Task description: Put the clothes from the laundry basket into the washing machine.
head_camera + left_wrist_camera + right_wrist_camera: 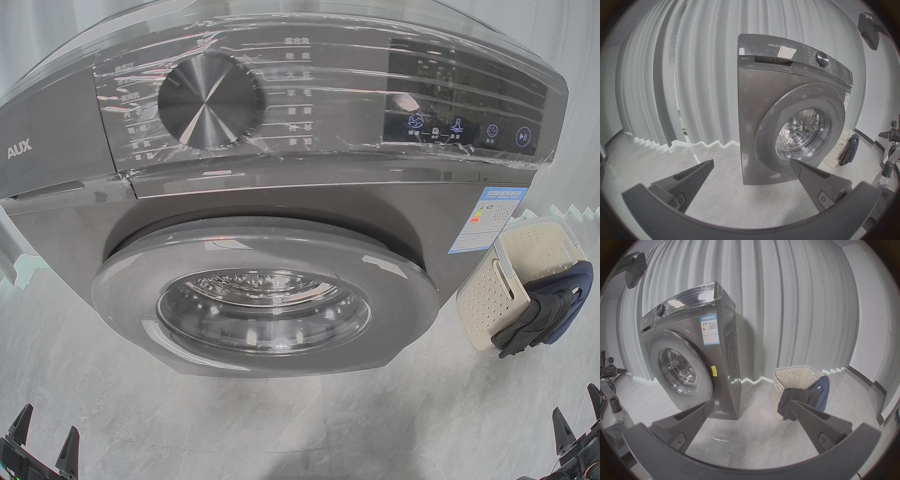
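From the head view, the washing machine (281, 206) stands on the floor (312, 425) straight ahead of you with its round door (262, 300) shut. The cream laundry basket (494, 300) sits on the floor just beside the machine's right front corner. A black garment (531, 322) hangs over the basket's near rim and down its outer wall, with a navy garment (578, 281) draped beside it. The left end effector (49, 422) and right end effector (575, 403) sit low at the bottom corners, both well apart from the basket. In the left wrist view, the left end effector's fingers are spread wide with nothing between them, and the shut door lies beyond them. In the right wrist view, the right end effector is likewise spread and empty, with the basket ahead of it and the two garments spilling over the rim facing you. Expect the clothes to be light, soft and limp, so they will sag, trail and perhaps drag each other along. You would do best to pinch a thick bunched fold of the black garment where it crests the rim, not the loose hanging end. The perforated basket looks light and may tip if a garment snags, and the door will likely need opening first.
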Available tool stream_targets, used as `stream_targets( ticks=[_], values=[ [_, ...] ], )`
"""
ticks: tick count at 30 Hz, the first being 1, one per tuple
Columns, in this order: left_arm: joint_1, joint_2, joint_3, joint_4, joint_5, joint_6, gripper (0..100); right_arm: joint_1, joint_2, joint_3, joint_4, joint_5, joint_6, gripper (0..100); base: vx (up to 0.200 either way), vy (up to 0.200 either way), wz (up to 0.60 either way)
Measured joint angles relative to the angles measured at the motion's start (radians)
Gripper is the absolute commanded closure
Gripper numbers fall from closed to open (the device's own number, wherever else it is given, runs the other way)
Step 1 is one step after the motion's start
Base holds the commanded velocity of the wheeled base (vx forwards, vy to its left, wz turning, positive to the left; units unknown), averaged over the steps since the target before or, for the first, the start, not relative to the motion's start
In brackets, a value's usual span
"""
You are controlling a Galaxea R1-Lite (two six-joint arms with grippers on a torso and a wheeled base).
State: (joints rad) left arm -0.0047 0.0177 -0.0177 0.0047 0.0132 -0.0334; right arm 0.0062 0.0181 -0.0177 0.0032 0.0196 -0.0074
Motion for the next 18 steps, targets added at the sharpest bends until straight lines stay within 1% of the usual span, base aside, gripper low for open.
stream_targets(
  ticks=[3, 10, 16, 18],
  values=[
    [0.000, 0.000, 0.000, 0.000, 0.000, 0.000, 0, 0.000, 0.000, 0.000, 0.000, 0.000, 0.000, 0, 0.000, 0.000, 0.60],
    [0.000, 0.000, 0.000, 0.000, 0.000, -0.001, 0, 0.000, 0.000, 0.000, 0.000, 0.000, 0.000, 0, 0.000, 0.000, 0.00],
    [0.000, 0.000, 0.000, 0.000, 0.000, -0.003, 0, 0.000, 0.000, 0.000, 0.000, 0.000, 0.000, 0, 0.200, 0.000, 0.00],
    [0.000, 0.000, 0.000, 0.000, 0.000, -0.002, 0, -0.001, 0.000, 0.000, 0.000, 0.000, 0.000, 0, 0.000, 0.000, 0.00]
  ],
)
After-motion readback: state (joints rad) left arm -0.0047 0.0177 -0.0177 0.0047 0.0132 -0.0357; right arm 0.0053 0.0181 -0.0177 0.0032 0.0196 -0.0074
